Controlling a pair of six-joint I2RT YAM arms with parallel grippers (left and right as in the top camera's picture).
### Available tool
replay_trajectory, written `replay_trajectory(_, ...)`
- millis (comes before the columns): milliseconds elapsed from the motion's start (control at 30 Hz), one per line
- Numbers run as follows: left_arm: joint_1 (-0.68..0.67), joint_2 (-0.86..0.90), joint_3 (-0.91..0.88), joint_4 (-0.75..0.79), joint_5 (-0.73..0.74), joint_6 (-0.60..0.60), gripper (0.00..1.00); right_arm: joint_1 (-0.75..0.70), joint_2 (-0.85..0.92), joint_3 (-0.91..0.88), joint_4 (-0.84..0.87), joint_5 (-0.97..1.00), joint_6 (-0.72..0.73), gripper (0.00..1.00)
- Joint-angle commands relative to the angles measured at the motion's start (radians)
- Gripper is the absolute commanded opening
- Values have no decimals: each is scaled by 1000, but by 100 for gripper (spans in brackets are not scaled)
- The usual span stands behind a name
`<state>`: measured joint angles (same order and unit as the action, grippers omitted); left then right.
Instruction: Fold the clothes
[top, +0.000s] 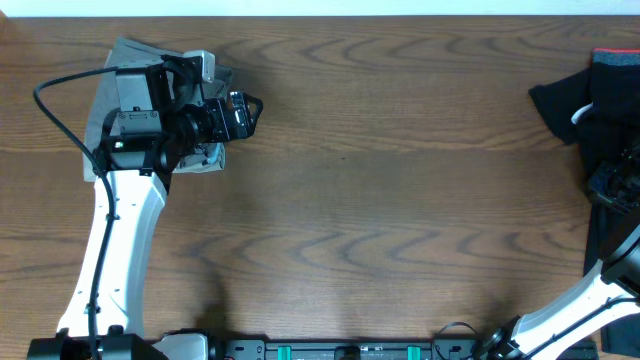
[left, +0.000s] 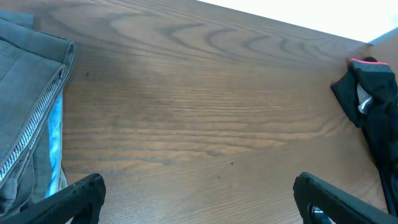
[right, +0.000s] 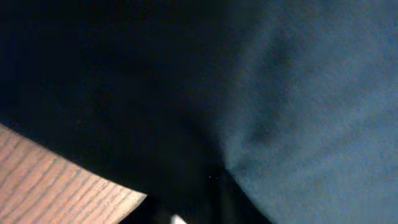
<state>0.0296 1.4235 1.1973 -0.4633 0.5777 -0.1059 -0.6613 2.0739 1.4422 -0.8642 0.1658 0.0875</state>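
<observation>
A grey folded garment lies at the table's far left, partly under my left arm. It also shows in the left wrist view, with a light blue edge. My left gripper is open and empty just right of it, over bare wood. A pile of black clothes with a red band lies at the far right, seen small in the left wrist view. My right gripper is down in this pile. Dark cloth fills the right wrist view and hides the fingers.
The wooden table spans the space between the two garment spots. A strip of wood shows at the lower left of the right wrist view. The black pile runs off the table's right edge.
</observation>
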Motion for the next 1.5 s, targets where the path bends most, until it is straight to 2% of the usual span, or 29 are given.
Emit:
replay_trajectory(0, -3, 1, 23, 1, 17, -4, 98, -10, -10, 55, -23, 6, 16, 15)
replay_trajectory(33, -3, 1, 23, 1, 17, -4, 98, -12, -10, 67, -35, 7, 16, 13)
replay_trajectory(133, -3, 1, 23, 1, 17, -4, 98, -22, -10, 103, -52, 26, 17, 1)
replay_trajectory(400, -3, 1, 23, 1, 17, -4, 98, -82, -10, 156, -75, 24, 16, 1)
replay_trajectory(600, -3, 1, 23, 2, 17, -4, 98, -86, -10, 155, -71, -55, -58, 1)
replay_trajectory(767, -3, 1, 23, 2, 17, -4, 98, -63, -13, 159, -70, -312, -213, 1)
replay_trajectory(933, -3, 1, 23, 1, 18, -4, 98, -12, -82, 180, -111, -563, -272, 1)
replay_trajectory(1100, -3, 0, 23, -8, 18, -4, 98, 59, -224, 240, -234, -673, -204, 1)
replay_trajectory(1267, -2, -6, 23, -13, 17, -4, 98, 201, -378, 263, -291, -725, -166, 1)
replay_trajectory(1467, -2, -28, 23, -14, 17, -3, 98, 389, -504, 264, -220, -664, -80, 1)
